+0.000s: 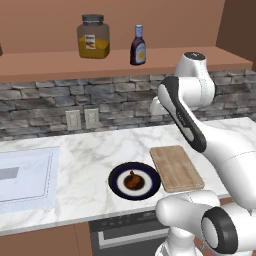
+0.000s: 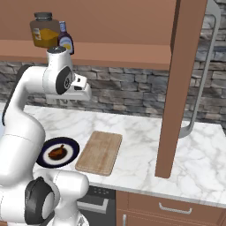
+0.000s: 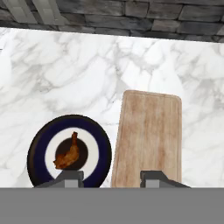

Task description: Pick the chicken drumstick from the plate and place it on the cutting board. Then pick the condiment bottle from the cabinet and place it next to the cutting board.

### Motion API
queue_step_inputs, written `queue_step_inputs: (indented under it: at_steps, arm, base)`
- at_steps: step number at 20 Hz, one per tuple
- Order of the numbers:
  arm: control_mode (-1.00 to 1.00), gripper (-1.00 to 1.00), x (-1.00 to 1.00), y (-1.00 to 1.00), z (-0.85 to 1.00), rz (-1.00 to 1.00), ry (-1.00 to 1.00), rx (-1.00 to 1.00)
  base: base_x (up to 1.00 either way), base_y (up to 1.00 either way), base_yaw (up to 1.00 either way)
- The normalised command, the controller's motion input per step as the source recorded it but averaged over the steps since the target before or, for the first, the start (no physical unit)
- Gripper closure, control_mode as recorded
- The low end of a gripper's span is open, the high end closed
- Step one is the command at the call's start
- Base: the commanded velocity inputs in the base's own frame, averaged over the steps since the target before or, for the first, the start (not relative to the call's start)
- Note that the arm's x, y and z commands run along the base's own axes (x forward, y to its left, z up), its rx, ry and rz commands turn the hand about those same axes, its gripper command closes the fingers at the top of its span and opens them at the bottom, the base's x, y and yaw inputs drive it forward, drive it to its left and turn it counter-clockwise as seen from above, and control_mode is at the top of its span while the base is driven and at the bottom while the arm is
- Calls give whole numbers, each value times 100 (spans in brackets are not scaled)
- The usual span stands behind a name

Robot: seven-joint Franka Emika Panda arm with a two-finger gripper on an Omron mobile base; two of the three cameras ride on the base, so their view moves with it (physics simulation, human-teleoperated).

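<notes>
The chicken drumstick (image 1: 132, 180) (image 2: 56, 152) (image 3: 69, 154) lies in the middle of the navy plate (image 1: 117, 186) (image 2: 73, 152) (image 3: 98, 144) on the marble counter. Just right of the plate, the bare tan cutting board (image 1: 176, 167) (image 2: 100, 152) (image 3: 151, 131) lies flat. My gripper (image 3: 111, 180) hangs high above both, looking down, open with nothing between its fingertips. The condiment bottle (image 1: 138, 46) (image 2: 66, 40) stands upright on the cabinet shelf (image 1: 60, 67) (image 2: 123, 50), behind my raised arm.
A wide orange-filled glass jar (image 1: 93, 37) (image 2: 43, 31) stands left of the bottle on the shelf. A sink (image 1: 25, 180) lies at the counter's left. An open cabinet door (image 2: 181, 88) with a metal handle hangs over the counter at the right. Wall outlets (image 1: 81, 119) sit in the stone backsplash.
</notes>
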Motion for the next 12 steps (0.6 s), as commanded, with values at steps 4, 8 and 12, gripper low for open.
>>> queue_step_inputs:
  at_steps: [4, 8, 12]
  arm:
    - [-100, -100, -3, 0, -9, 0, 1, 0]
    - [-100, -100, -14, 4, -20, 0, 3, 0]
    - [-100, -100, -13, 15, -19, 0, 3, 0]
  base:
    - [0, 0, 0]
    - [0, 0, 0]
    - [0, 0, 0]
